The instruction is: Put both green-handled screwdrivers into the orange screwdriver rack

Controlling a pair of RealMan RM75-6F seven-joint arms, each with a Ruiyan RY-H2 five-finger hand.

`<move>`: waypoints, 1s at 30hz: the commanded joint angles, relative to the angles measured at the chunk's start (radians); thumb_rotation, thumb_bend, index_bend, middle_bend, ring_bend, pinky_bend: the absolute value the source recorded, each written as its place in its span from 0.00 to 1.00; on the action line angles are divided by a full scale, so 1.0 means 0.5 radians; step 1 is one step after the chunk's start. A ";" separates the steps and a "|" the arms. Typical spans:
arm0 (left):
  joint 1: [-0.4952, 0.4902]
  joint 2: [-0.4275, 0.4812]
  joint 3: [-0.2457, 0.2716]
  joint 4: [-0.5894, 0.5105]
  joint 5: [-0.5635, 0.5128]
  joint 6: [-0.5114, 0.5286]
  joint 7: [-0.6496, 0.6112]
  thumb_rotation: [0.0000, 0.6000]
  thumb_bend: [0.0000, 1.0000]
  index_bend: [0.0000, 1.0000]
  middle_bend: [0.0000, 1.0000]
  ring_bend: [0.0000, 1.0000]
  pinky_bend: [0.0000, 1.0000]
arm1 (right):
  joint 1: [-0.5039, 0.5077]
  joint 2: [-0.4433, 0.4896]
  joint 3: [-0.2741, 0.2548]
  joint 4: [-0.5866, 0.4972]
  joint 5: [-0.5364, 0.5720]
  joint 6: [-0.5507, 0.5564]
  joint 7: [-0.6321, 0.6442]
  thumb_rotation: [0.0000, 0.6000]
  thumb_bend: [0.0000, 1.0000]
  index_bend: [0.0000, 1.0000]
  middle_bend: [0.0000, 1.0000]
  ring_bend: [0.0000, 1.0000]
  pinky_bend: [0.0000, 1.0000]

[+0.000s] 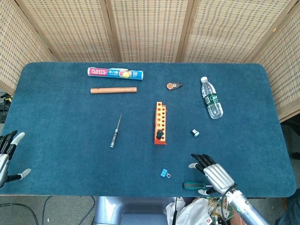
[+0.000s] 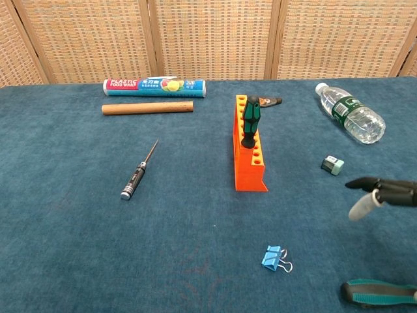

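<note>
Landmark: the orange rack (image 1: 160, 123) at mid-table.

Nearest, at the table's front edge and to the right of the rack, lies one green screwdriver (image 1: 193, 185), flat on the cloth. The right hand (image 1: 213, 174) sits just beside its handle, fingers spread and holding nothing; whether it touches the tool cannot be told. The left hand (image 1: 8, 152) is at the far left edge, well apart from the rack, fingers spread and empty.

A blue clip (image 2: 275, 258) lies in front of the rack. A small green eraser (image 2: 332, 165) lies to its right. A black precision driver (image 2: 138, 172) lies to its left.

The second screwdriver (image 2: 250, 122) stands upright in the rack.

Behind the rack: a bottle (image 2: 348, 120) to the right, a wooden rod (image 2: 147, 107) and a wrap box (image 2: 154, 86) to the left.
</note>
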 commanded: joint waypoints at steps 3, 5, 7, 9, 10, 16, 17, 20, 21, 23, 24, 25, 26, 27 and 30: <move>0.000 -0.003 -0.002 0.002 -0.009 -0.004 0.006 1.00 0.00 0.00 0.00 0.00 0.00 | -0.047 -0.147 -0.043 0.137 0.027 -0.041 -0.142 1.00 0.03 0.29 0.00 0.00 0.00; 0.000 -0.005 -0.002 0.001 -0.010 -0.005 0.010 1.00 0.00 0.00 0.00 0.00 0.00 | -0.054 -0.185 -0.043 0.169 0.040 -0.048 -0.159 1.00 0.03 0.30 0.00 0.00 0.00; 0.000 -0.007 -0.003 0.002 -0.010 -0.005 0.014 1.00 0.00 0.00 0.00 0.00 0.00 | -0.057 -0.205 -0.040 0.184 0.054 -0.057 -0.165 1.00 0.03 0.32 0.00 0.00 0.00; -0.001 -0.008 -0.003 0.002 -0.011 -0.007 0.017 1.00 0.00 0.00 0.00 0.00 0.00 | -0.057 -0.215 -0.037 0.193 0.060 -0.061 -0.171 1.00 0.04 0.32 0.00 0.00 0.00; -0.001 -0.008 -0.003 0.002 -0.012 -0.008 0.018 1.00 0.00 0.00 0.00 0.00 0.00 | -0.057 -0.219 -0.035 0.198 0.062 -0.061 -0.175 1.00 0.04 0.33 0.00 0.00 0.00; 0.001 -0.008 -0.007 0.002 -0.017 -0.002 0.015 1.00 0.00 0.00 0.00 0.00 0.00 | -0.063 -0.268 -0.013 0.254 0.092 -0.058 -0.171 1.00 0.12 0.35 0.00 0.00 0.00; 0.002 -0.008 -0.007 0.002 -0.017 -0.001 0.014 1.00 0.00 0.00 0.00 0.00 0.00 | -0.064 -0.275 -0.011 0.262 0.094 -0.058 -0.170 1.00 0.13 0.36 0.00 0.00 0.00; 0.001 -0.009 -0.006 0.003 -0.016 -0.005 0.017 1.00 0.00 0.00 0.00 0.00 0.00 | -0.063 -0.299 -0.002 0.287 0.102 -0.061 -0.175 1.00 0.16 0.36 0.00 0.00 0.00; 0.001 -0.010 -0.006 0.003 -0.015 -0.005 0.018 1.00 0.00 0.00 0.00 0.00 0.00 | -0.062 -0.309 0.000 0.295 0.106 -0.063 -0.179 1.00 0.17 0.37 0.00 0.00 0.00; 0.001 -0.010 -0.006 0.003 -0.016 -0.005 0.019 1.00 0.00 0.00 0.00 0.00 0.00 | -0.062 -0.319 0.002 0.302 0.109 -0.065 -0.183 1.00 0.17 0.38 0.00 0.00 0.00; 0.001 -0.011 -0.007 0.004 -0.017 -0.005 0.018 1.00 0.00 0.00 0.00 0.00 0.00 | -0.061 -0.323 0.004 0.305 0.110 -0.066 -0.185 1.00 0.17 0.38 0.00 0.00 0.00; 0.001 -0.011 -0.008 0.004 -0.019 -0.005 0.018 1.00 0.00 0.00 0.00 0.00 0.00 | -0.060 -0.328 0.005 0.309 0.112 -0.068 -0.189 1.00 0.18 0.39 0.00 0.00 0.00; 0.001 -0.011 -0.009 0.005 -0.022 -0.006 0.017 1.00 0.00 0.00 0.00 0.00 0.00 | -0.059 -0.334 0.007 0.313 0.114 -0.070 -0.192 1.00 0.18 0.39 0.00 0.00 0.00; 0.000 -0.011 -0.009 0.005 -0.023 -0.006 0.017 1.00 0.00 0.00 0.00 0.00 0.00 | -0.058 -0.338 0.008 0.316 0.116 -0.071 -0.194 1.00 0.18 0.39 0.00 0.00 0.00; 0.000 -0.011 -0.010 0.006 -0.023 -0.007 0.014 1.00 0.00 0.00 0.00 0.00 0.00 | -0.055 -0.349 0.012 0.319 0.125 -0.081 -0.197 1.00 0.19 0.41 0.00 0.00 0.00</move>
